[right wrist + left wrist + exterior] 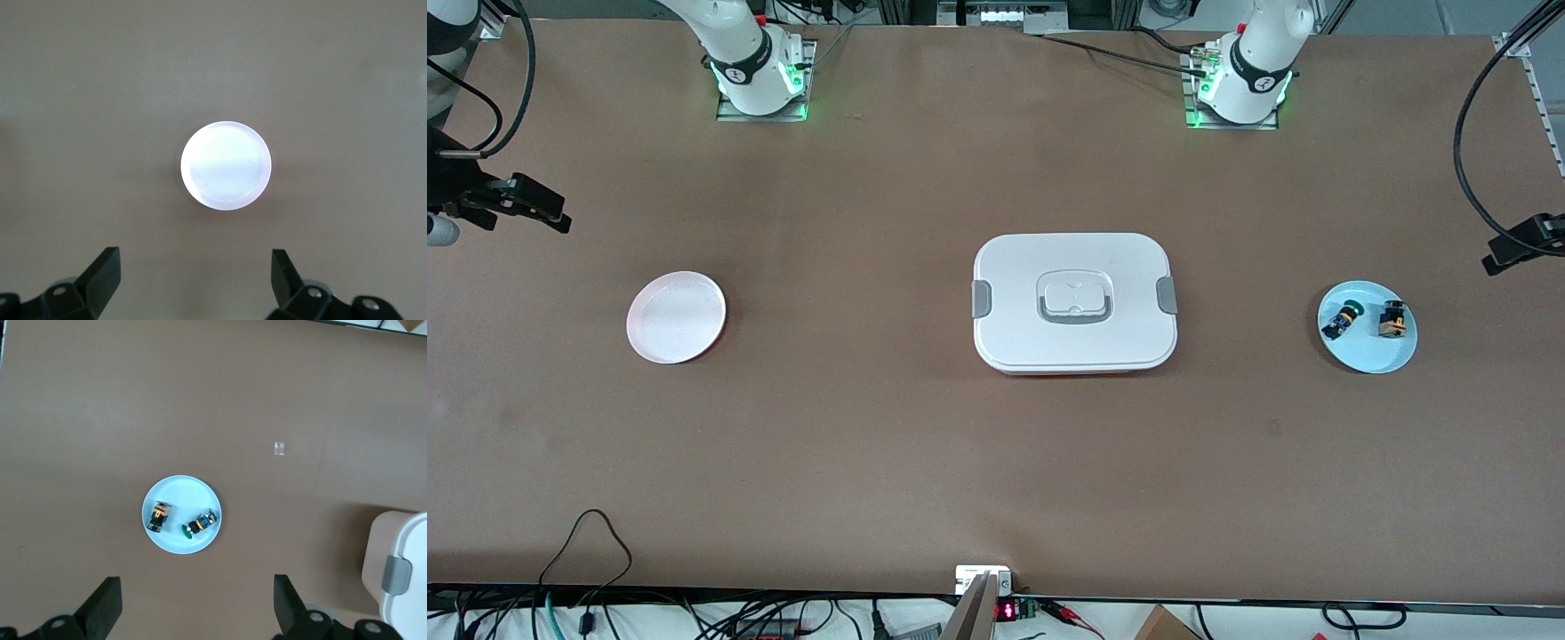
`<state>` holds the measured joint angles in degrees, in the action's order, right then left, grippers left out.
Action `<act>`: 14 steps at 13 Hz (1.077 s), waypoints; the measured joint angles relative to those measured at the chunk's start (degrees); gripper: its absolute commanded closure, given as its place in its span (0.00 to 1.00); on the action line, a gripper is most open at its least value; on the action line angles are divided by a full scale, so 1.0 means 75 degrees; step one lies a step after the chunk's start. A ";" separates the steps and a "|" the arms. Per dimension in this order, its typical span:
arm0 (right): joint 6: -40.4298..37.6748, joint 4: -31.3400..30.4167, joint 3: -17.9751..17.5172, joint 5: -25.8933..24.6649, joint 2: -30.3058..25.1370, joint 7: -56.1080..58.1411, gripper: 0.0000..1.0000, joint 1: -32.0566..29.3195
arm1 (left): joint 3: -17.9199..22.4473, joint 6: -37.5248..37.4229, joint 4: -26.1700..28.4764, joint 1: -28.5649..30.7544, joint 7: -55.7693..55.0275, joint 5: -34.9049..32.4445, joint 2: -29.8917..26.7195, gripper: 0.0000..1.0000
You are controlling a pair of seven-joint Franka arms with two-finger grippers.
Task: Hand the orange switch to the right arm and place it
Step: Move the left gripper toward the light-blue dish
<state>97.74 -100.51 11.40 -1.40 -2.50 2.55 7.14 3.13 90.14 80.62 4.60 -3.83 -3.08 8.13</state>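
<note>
My left gripper (193, 610) and right gripper (193, 283) hang released, empty. The orange switch (1393, 321) lies on the blue plate (1369, 360), its long axis running toward the front camera.

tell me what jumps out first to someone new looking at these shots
The big white lidded box with grey latches sits mid-table. Toward the left arm's end, a pale blue plate holds the orange switch and a green-capped switch side by side. Toward the right arm's end lies a bare pink plate; both grippers hang high with fingers spread.
</note>
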 measured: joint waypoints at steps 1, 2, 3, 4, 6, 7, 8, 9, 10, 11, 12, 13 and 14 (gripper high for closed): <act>0.0000 0.0000 -0.0002 0.0000 -0.0004 0.0000 0.00 0.0003 | 0.0002 0.0000 0.0000 0.0072 0.0000 0.0002 0.0000 0.00; 0.0000 0.0000 -0.0005 0.0000 -0.0009 0.0000 0.00 0.0006 | 0.0003 0.0000 0.0002 0.0153 0.0000 0.0003 0.0000 0.00; 0.0000 0.0000 -0.0010 0.0000 -0.0013 0.0000 0.00 0.0010 | 0.0005 0.0000 0.0002 0.0236 0.0000 0.0003 0.0000 0.00; 0.0000 0.0000 -0.0013 0.0000 -0.0015 0.0000 0.00 0.0013 | 0.0005 0.0000 0.0002 0.0314 0.0000 0.0003 0.0000 0.00; 0.0000 0.0000 -0.0016 0.0000 -0.0016 0.0000 0.00 0.0015 | 0.0009 0.0000 0.0002 0.0471 0.0000 0.0003 0.0000 0.00; 0.0000 0.0001 -0.0016 0.0000 -0.0016 0.0000 0.00 0.0015 | 0.0009 -0.0001 0.0003 0.0507 0.0000 0.0003 0.0000 0.00; 0.0000 0.0000 -0.0016 0.0000 -0.0016 0.0000 0.00 0.0015 | 0.0002 -0.0002 0.0003 0.0512 0.0000 0.0003 0.0000 0.00; 0.0000 0.0001 -0.0016 0.0000 -0.0016 0.0000 0.00 0.0015 | -0.0027 -0.0011 0.0003 0.0509 0.0000 0.0003 0.0000 0.00; 0.0000 0.0001 -0.0016 0.0000 -0.0016 0.0000 0.00 0.0015 | -0.0060 -0.0020 0.0009 0.0495 0.0000 0.0003 0.0000 0.00; 0.0000 0.0002 -0.0017 0.0000 -0.0016 0.0000 0.00 0.0016 | -0.0093 -0.0026 0.0021 0.0472 0.0000 0.0003 0.0002 0.00; 0.0000 0.0004 -0.0018 0.0000 -0.0017 0.0000 0.00 0.0016 | -0.0130 -0.0066 0.0037 0.0461 0.0010 0.0006 0.0009 0.00; 0.0000 0.0007 -0.0020 0.0000 -0.0017 0.0000 0.00 0.0019 | -0.0154 -0.0219 0.0050 0.0459 0.0096 0.0016 0.0019 0.00; 0.0000 0.0008 -0.0021 0.0000 -0.0018 0.0000 0.00 0.0021 | -0.0166 -0.0487 0.0052 0.0458 0.0264 0.0036 0.0030 0.00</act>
<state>97.74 -100.45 11.24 -1.40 -2.63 2.54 7.30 1.88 86.49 81.01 8.04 -1.84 -2.81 8.35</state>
